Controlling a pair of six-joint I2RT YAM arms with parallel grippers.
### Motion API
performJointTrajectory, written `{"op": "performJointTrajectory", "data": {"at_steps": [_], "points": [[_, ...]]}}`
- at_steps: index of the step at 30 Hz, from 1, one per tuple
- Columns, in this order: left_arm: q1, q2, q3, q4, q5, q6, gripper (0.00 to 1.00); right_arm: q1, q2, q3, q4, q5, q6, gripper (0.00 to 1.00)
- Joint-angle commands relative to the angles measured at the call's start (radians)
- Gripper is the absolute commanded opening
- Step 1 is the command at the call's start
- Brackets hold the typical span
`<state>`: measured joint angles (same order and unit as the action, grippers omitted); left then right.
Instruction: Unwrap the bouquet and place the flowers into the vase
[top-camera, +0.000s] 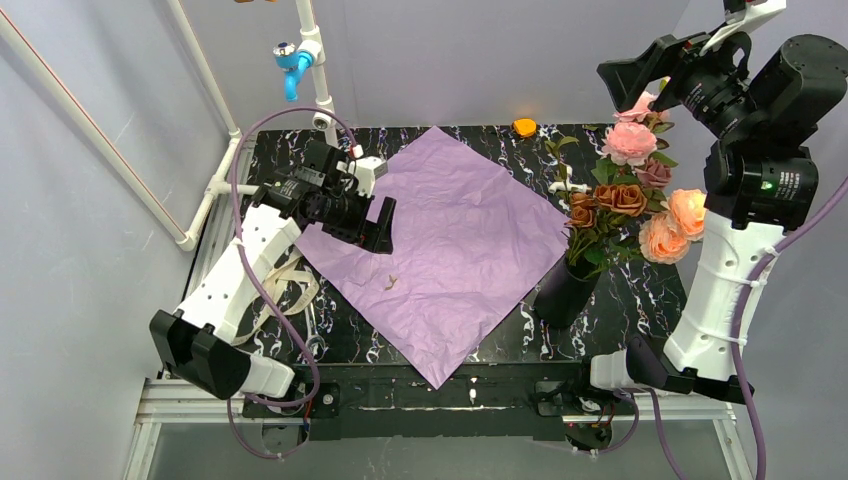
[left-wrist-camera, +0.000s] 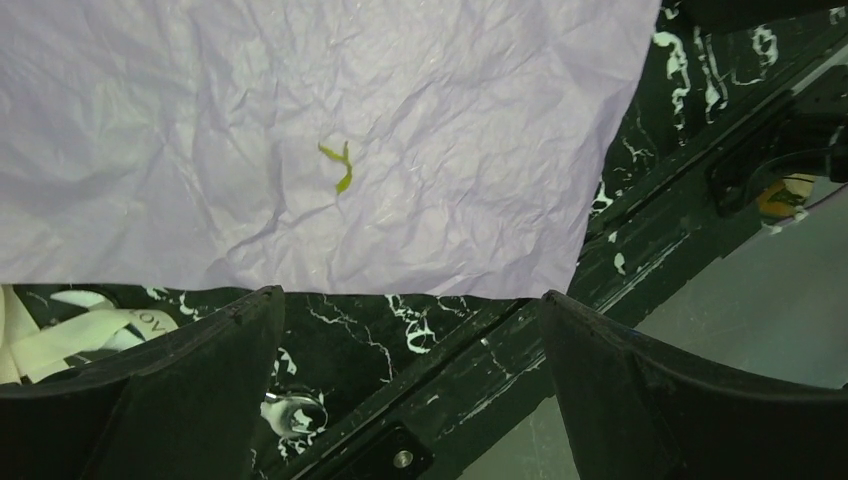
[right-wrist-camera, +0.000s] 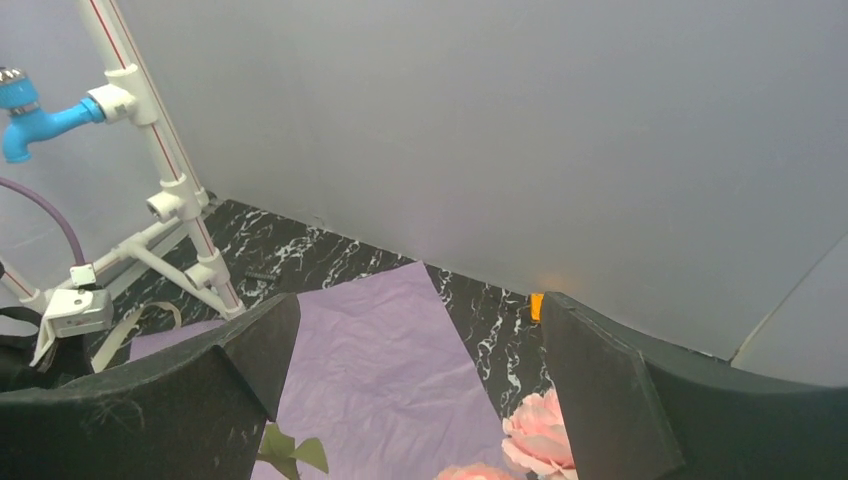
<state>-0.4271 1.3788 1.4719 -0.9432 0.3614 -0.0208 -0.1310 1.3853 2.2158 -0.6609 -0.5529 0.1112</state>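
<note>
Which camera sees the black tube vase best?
The top external view: the matte black cylinder vase stands there whole, flowers in it. The left wrist view misses it; the right wrist view catches only pink rose tops.

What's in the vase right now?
The flowers stand in the vase, blooms and leafy stems rising above its mouth. Stem ends inside are hidden by its wall.
</note>
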Motion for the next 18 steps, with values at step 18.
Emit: {"op": "performJointTrajectory", "data": {"at_steps": [18], "points": [[0.002, 0.118, 0.039, -0.064, -0.122, 0.015, 0.98, -0.005, -0.106, -0.072, -0.124, 0.067, -0.148, 1.0]]}}
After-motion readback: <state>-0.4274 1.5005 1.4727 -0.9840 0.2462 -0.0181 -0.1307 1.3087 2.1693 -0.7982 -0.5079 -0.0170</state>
